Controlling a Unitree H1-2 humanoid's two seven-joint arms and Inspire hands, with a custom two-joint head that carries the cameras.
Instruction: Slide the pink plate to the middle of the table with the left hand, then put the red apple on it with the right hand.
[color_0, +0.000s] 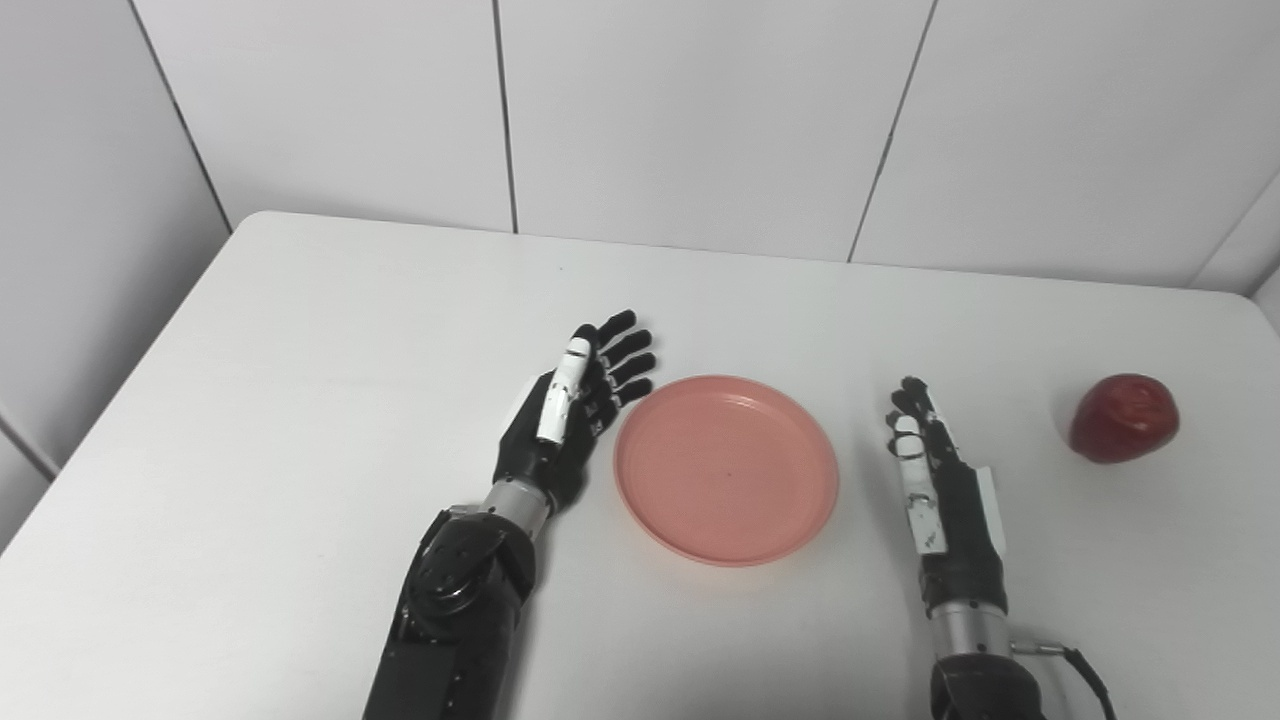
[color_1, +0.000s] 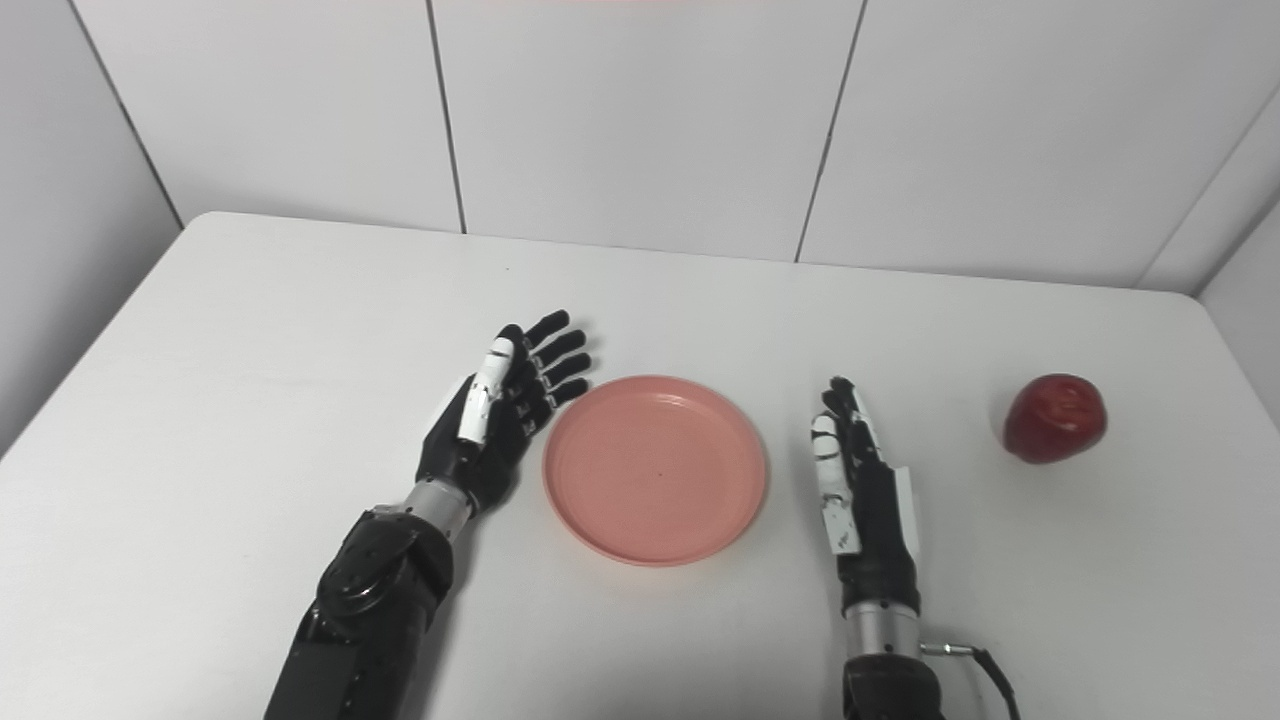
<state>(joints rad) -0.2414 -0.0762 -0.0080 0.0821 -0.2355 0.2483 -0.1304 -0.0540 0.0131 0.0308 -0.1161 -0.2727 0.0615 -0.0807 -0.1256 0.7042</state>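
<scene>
The pink plate (color_0: 727, 470) lies flat near the middle of the white table (color_0: 300, 350), with nothing on it. My left hand (color_0: 575, 400) stands on edge just left of the plate, fingers straight and spread, palm toward the rim, at or very near contact. My right hand (color_0: 935, 470) rests to the right of the plate, open and holding nothing, a gap away from the rim. The red apple (color_0: 1124, 418) sits alone at the far right of the table, well clear of my right hand.
The table's far edge meets a white panelled wall (color_0: 700, 120). The right table edge runs well to the right of the apple. A cable (color_0: 1085, 670) trails from my right wrist.
</scene>
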